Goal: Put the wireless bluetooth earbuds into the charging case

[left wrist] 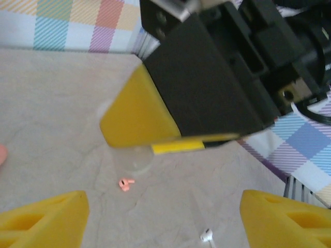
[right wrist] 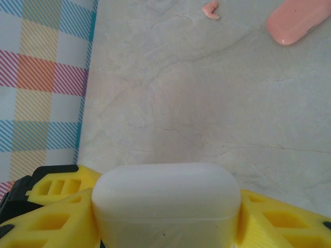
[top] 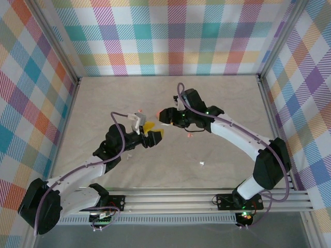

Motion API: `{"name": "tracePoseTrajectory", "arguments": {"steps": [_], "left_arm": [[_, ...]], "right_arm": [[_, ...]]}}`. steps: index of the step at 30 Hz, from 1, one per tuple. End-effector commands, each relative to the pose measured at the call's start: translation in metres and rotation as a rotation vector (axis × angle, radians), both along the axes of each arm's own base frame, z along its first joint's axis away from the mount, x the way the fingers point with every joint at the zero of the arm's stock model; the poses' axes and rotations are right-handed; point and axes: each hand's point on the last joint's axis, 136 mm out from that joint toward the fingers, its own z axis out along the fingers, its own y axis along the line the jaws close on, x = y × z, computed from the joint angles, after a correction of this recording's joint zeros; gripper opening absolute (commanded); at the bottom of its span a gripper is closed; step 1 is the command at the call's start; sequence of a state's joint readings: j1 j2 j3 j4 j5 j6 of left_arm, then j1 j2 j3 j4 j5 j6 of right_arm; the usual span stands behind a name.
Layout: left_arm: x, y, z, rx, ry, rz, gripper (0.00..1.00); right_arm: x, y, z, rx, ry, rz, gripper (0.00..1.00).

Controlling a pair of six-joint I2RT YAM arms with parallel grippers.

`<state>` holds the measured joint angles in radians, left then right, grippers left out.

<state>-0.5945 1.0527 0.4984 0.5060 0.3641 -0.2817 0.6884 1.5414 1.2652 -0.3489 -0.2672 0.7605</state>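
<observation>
Right gripper (right wrist: 168, 219) is clamped on the white pill-shaped plastic charging case (right wrist: 165, 188), one yellow finger (right wrist: 274, 222) pressed against each end, so the case spans the gap between them. Left gripper (left wrist: 163, 204) stands wide apart, with nothing between its yellow fingers (left wrist: 44, 219) and nothing touching them. Both grippers face each other tip to tip over the middle of the pale marbled table (top: 232, 98): the right arm (top: 243, 137) arcs in from the right side, and the left arm (top: 77, 178) reaches in from the lower left, wrist turned toward the right gripper. A salmon-pink pill-shaped case (top: 157, 112) lies on the table just beside the right gripper's tip. One salmon-pink plastic earbud (top: 140, 109) lies loose on the table beyond the left gripper, toward the back wall. A second salmon-pink earbud (top: 189, 135) lies near the right arm's wrist, on its near side. One white plastic earbud (top: 201, 164) lies farther toward the arm bases, well apart from both grippers.
</observation>
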Motion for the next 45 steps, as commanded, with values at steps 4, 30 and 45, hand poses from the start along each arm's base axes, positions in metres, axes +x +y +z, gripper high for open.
{"name": "tracePoseTrajectory", "arguments": {"steps": [4,30,45], "left_arm": [[0.013,-0.004,0.034,-0.106,-0.06,0.041,0.69],[0.028,-0.039,0.04,-0.129,-0.022,-0.007,0.31],[0.03,-0.022,0.048,-0.166,0.022,0.087,0.1]], "right_arm": [[-0.003,0.003,0.027,0.128,-0.012,-0.041,0.59],[-0.016,0.0,0.044,0.27,0.051,-0.095,0.6],[-0.02,-0.01,0.084,0.305,-0.115,-0.052,0.8]]}}
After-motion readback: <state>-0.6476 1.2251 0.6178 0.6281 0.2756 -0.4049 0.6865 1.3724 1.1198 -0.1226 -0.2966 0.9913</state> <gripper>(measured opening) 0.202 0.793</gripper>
